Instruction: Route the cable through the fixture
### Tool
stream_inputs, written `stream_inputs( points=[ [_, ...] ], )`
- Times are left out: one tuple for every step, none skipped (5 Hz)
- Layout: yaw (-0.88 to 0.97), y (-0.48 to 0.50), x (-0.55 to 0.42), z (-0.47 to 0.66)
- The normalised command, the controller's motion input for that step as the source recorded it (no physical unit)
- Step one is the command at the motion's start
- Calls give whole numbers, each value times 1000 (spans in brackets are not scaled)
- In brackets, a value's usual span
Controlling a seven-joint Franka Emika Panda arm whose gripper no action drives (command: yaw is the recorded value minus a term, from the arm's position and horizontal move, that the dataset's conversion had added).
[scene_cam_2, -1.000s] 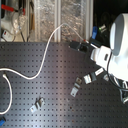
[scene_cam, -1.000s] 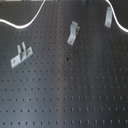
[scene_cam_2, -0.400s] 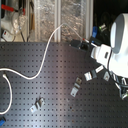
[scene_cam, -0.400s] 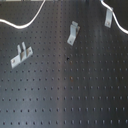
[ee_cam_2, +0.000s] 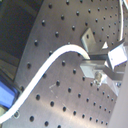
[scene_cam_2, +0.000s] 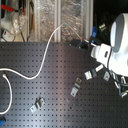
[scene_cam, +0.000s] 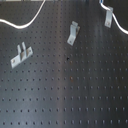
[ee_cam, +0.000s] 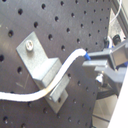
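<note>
Apparently midway: the end effector [ee_cam: 92, 62] is closed on the cable [ee_cam: 60, 75], holding it draped across the fixture [ee_cam: 42, 67] on the tabletop [scene_cam: 75, 95]; seating it in the clip remains.

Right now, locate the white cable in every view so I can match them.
First exterior view: white cable arcs along the top, on both sides.
Second exterior view: cable curves from the second exterior view's left edge up toward the centre.
First wrist view: cable crosses a bracket.
Second wrist view: cable crosses mid-picture.
Shared landmark: black perforated board.
</note>
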Motion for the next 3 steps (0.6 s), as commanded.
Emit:
stream_inputs(
  points=[
    [-271, 291, 225, 309],
    [-288, 305, 271, 158],
    [-254, 100, 152, 108]
  ],
)
